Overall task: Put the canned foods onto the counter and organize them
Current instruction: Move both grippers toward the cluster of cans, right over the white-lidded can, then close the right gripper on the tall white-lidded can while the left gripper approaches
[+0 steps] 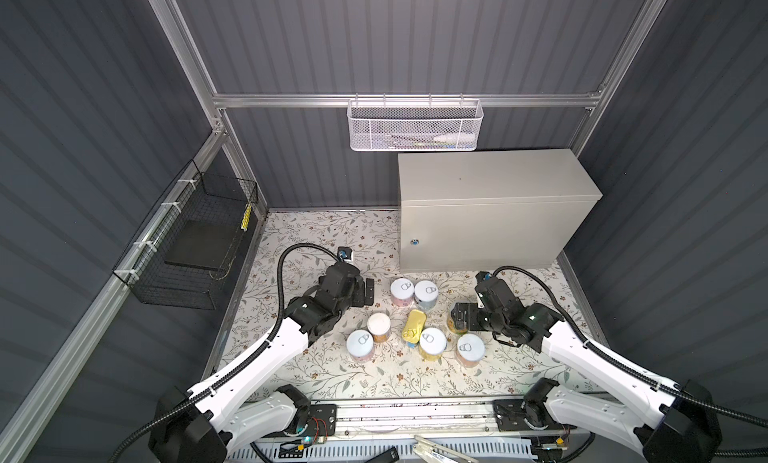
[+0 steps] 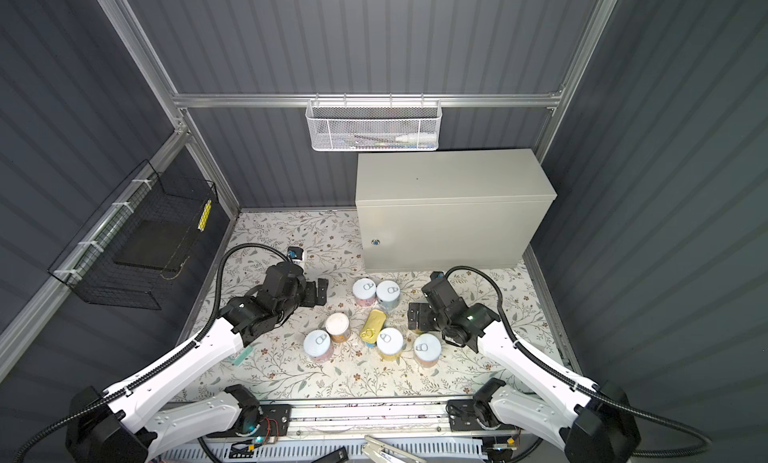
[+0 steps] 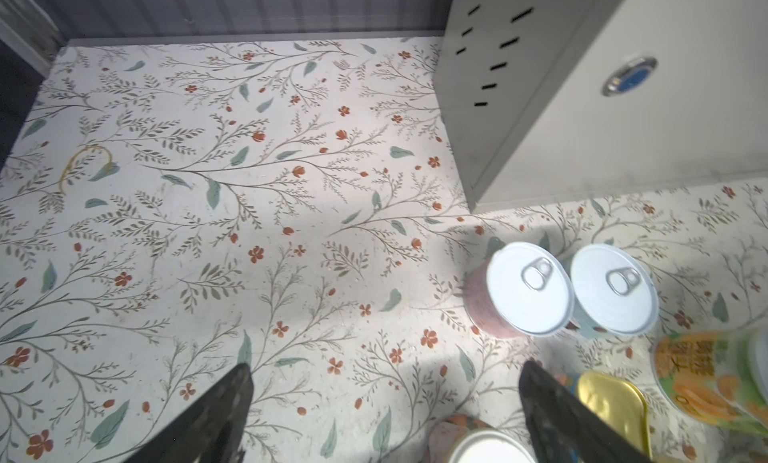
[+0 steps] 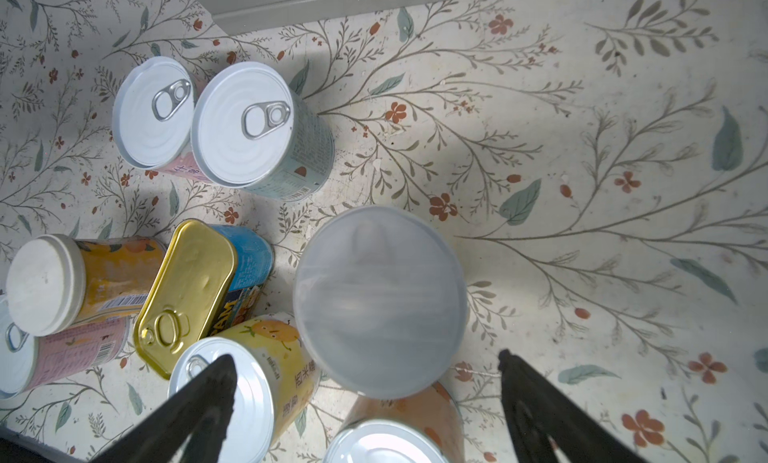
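Several canned foods stand clustered on the floral tabletop in both top views: a pink can [image 1: 402,291] and a pale-blue can [image 1: 426,294] at the back, then a white-lidded orange can [image 1: 379,326], a gold-topped oblong tin [image 1: 413,327] and a yellow can [image 1: 433,343]. The beige counter [image 1: 490,178] behind them has a bare top. My left gripper [image 1: 368,292] [image 3: 384,369] hangs open left of the pink can, nothing between its fingers. My right gripper [image 1: 461,315] [image 4: 365,357] is open above a can with a translucent lid [image 4: 380,301], not touching it.
A white mesh basket [image 1: 413,126] hangs on the back rail above the counter. A black wire basket [image 1: 195,240] is fixed to the left wall. A small blue-and-white object [image 1: 345,255] is mounted at the left arm's wrist. Dark walls close in three sides.
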{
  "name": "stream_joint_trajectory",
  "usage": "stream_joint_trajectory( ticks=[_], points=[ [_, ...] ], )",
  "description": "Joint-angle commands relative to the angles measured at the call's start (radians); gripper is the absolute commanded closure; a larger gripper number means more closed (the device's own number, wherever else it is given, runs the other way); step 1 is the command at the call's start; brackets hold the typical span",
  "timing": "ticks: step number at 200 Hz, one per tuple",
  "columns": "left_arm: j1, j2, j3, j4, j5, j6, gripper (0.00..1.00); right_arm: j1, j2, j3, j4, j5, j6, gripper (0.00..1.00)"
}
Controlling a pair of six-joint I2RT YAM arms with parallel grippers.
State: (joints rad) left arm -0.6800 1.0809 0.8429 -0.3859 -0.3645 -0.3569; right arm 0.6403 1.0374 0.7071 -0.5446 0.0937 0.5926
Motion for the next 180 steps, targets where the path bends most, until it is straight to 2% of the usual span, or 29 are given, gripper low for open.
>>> stream_joint_trajectory(
  ticks=[1, 50, 114, 154, 180],
  points=[
    [-0.044, -0.024, 0.016, -0.041, 0.004, -0.029, 0.00, 0.006, 0.017, -0.005, 0.016, 0.019, 0.030, 0.01],
    [-0.126, -0.002, -0.012, -0.008, -0.014, -0.035, 0.00, 0.010, 0.062, -0.001, 0.020, 0.040, 0.031, 0.06],
    [-0.151, 0.068, -0.009, 0.060, -0.008, -0.011, 0.00, 0.028, 0.171, 0.045, 0.013, 0.074, 0.013, 0.10],
    [-0.154, 0.079, -0.032, 0.083, 0.000, 0.000, 0.00, 0.033, 0.208, 0.063, 0.019, 0.095, 0.012, 0.19],
    [-0.155, 0.083, -0.047, 0.097, 0.025, 0.022, 0.00, 0.033, 0.211, 0.071, 0.022, 0.083, 0.007, 0.34]
  ],
)
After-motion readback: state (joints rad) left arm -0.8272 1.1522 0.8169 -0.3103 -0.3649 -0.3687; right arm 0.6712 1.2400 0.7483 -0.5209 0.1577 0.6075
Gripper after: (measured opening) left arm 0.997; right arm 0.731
